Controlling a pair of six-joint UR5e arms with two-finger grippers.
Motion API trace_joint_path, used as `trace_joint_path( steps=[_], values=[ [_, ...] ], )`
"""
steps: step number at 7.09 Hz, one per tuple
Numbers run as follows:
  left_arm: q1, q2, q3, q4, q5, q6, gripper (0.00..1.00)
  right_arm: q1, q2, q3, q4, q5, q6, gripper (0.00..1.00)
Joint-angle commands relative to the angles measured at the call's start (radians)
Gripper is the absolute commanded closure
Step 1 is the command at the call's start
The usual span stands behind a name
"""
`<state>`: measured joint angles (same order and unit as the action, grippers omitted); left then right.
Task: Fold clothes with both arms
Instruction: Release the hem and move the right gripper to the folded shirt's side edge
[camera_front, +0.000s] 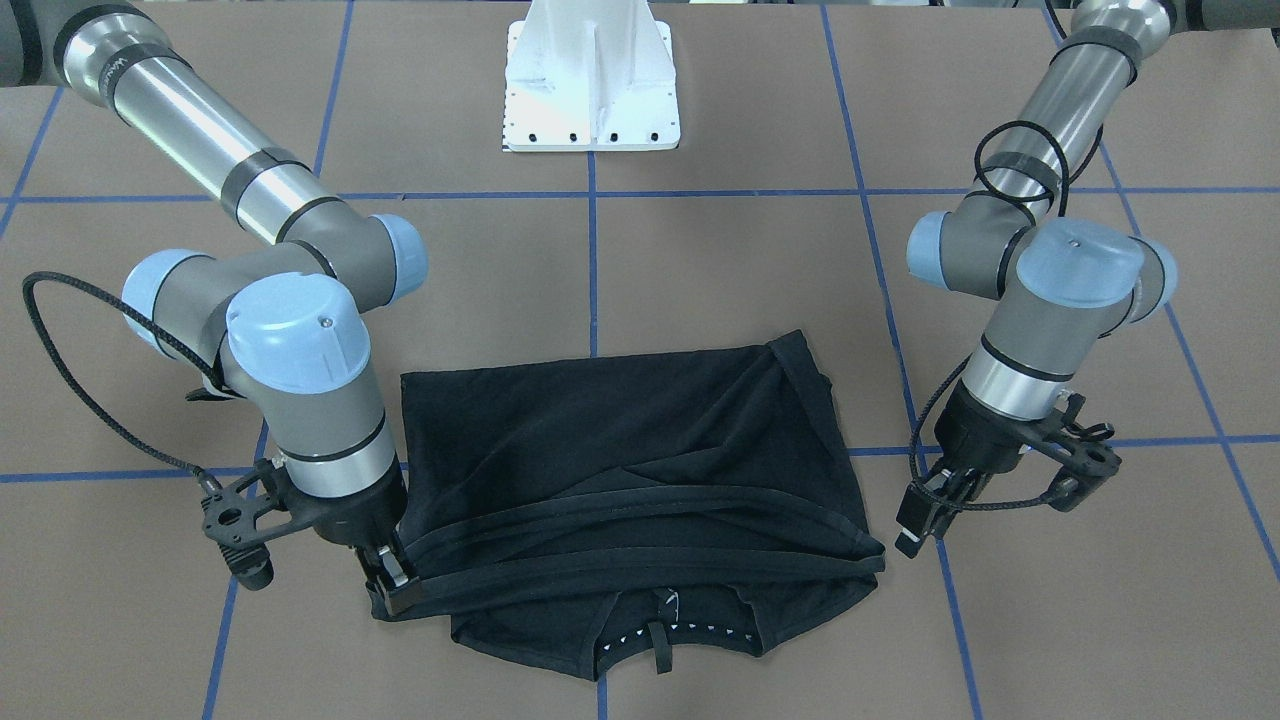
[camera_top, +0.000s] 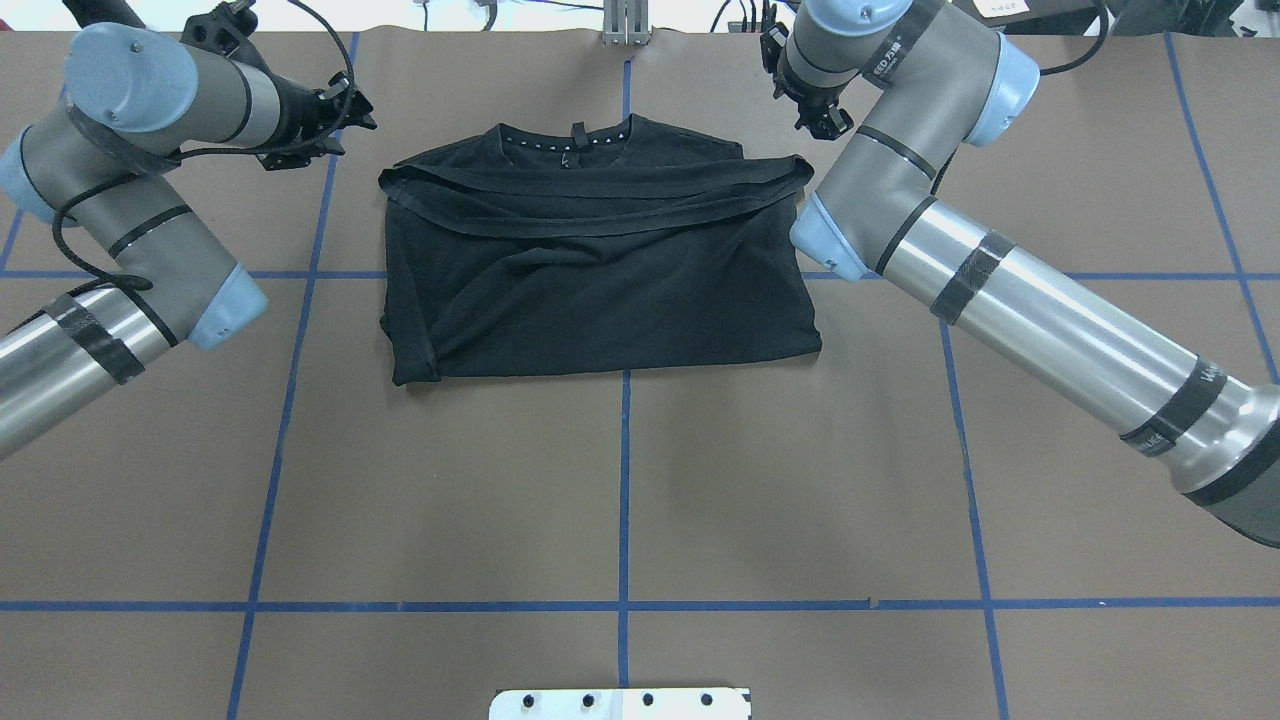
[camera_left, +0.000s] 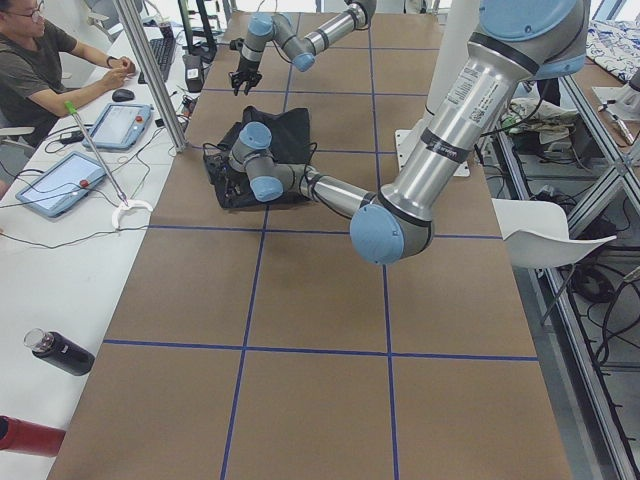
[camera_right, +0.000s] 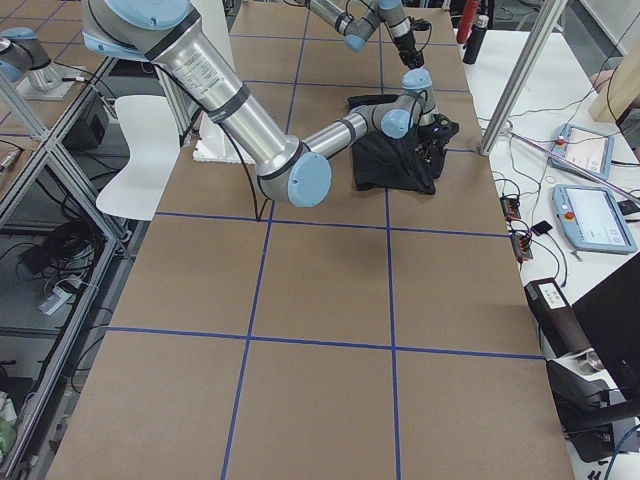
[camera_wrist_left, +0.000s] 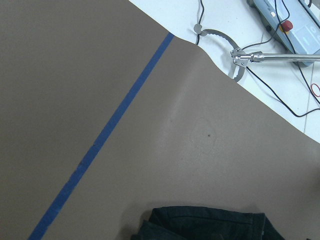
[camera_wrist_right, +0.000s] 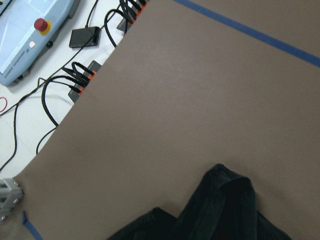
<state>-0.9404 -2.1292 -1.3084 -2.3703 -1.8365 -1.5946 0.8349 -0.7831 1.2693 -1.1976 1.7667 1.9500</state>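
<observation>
T-shirt (camera_top: 600, 280): folded flat on surface (camera_top: 620, 480), my 12 o'clock.
My right claw (camera_front: 395, 585): at its 1 o'clock corner, grip unclear.
My left claw (camera_front: 915, 530): just off its 11 o'clock corner, open/closed unclear.

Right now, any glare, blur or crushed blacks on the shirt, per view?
Front-facing: sharp, even light; the T-shirt is near-uniform black, folds show at hems and softly across the body. Overhead: glare streaks on the right arm tube, none on cloth. Right wrist: shirt edge slightly soft. Side views: shirt too small for detail.

Black T-shirt (camera_top: 600, 290); brown bench (camera_top: 620, 480) crossed by blue tape lines (camera_top: 624, 470); left arm (camera_top: 150, 235) and right arm (camera_top: 1050, 320) silver-grey, light-blue caps (camera_top: 120, 60).
</observation>
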Motion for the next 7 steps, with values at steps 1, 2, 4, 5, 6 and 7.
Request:
trace_joint_path(
  steps=[1, 2, 4, 5, 6, 7],
  values=[
    [-0.018, 0.012, -0.041, 0.010, -0.004, 0.001, 0.41, -0.075, -0.208, 0.280, 0.041, -0.004, 0.114, 0.32],
    [-0.020, 0.015, -0.046, 0.008, -0.004, 0.001, 0.38, -0.114, -0.304, 0.370, 0.071, -0.021, 0.156, 0.29],
    [-0.020, 0.034, -0.066, 0.006, -0.001, -0.002, 0.35, -0.180, -0.412, 0.472, 0.089, -0.039, 0.193, 0.12],
    [-0.020, 0.044, -0.090, 0.006, 0.000, -0.004, 0.35, -0.225, -0.413, 0.458, 0.089, -0.083, 0.202, 0.12],
    [-0.020, 0.045, -0.091, 0.006, 0.003, -0.004, 0.35, -0.243, -0.415, 0.453, 0.089, -0.102, 0.201, 0.13],
    [-0.018, 0.045, -0.091, 0.006, 0.005, -0.004, 0.35, -0.243, -0.415, 0.435, 0.089, -0.102, 0.192, 0.15]
  ],
)
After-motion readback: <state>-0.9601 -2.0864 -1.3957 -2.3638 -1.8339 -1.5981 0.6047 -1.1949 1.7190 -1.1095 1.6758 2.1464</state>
